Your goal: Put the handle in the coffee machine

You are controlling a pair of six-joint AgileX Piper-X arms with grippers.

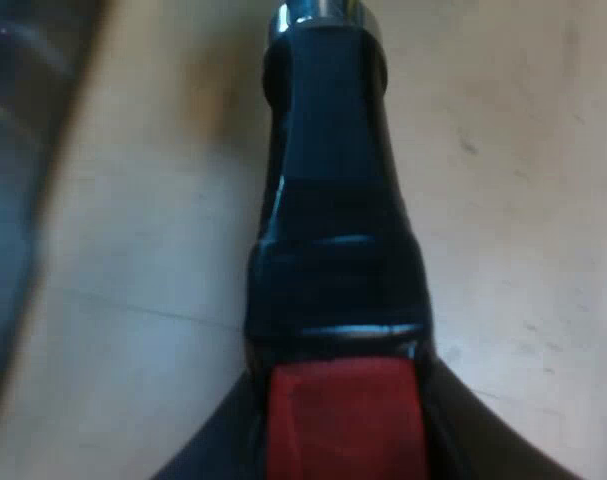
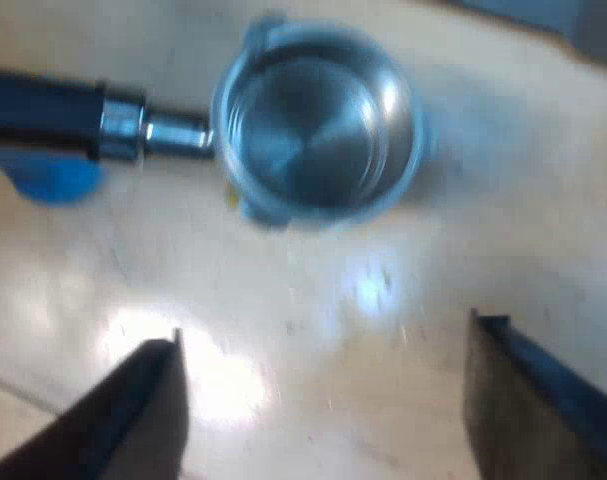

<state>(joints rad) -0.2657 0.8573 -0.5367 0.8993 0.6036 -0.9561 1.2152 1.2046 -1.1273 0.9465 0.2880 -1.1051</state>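
Left gripper clamps the portafilter handle; right gripper, fingers wide, has its empty basket at twelve o'clock, bare tabletop between.

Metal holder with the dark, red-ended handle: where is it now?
The metal holder is over the light wooden table, its red handle end gripped by my left gripper; my open right gripper hovers near it.

Metal holder: one, there it is, with one dark handle and one red end.
Blue object: one.
Grippers: two, left gripper and right gripper; black fingers on the right one: two.
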